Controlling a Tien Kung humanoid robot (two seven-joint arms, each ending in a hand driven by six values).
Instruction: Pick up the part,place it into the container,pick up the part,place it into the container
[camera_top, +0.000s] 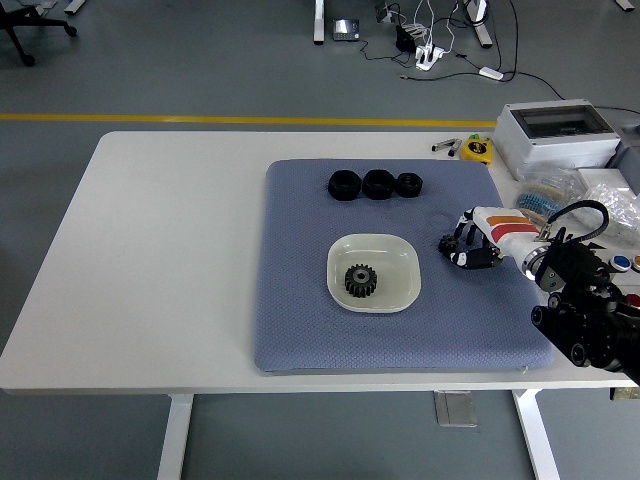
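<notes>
Gear (360, 281) already in white dish (400, 262), mid blue mat (300, 330) on desk (160, 260). Three black parts (376, 184) in row near mat's far edge, untouched.

Right hand (465, 247) low over mat, right of dish, fingertips at small black gear. Fingers curled narrow; small and dark in view, looks to have gear between fingertips but hard to be sure.

Step judged: grasp small gear at fingertips. Nearest is this gear. Finish closing fingers on it, lift clear, then carry over dish.
</notes>
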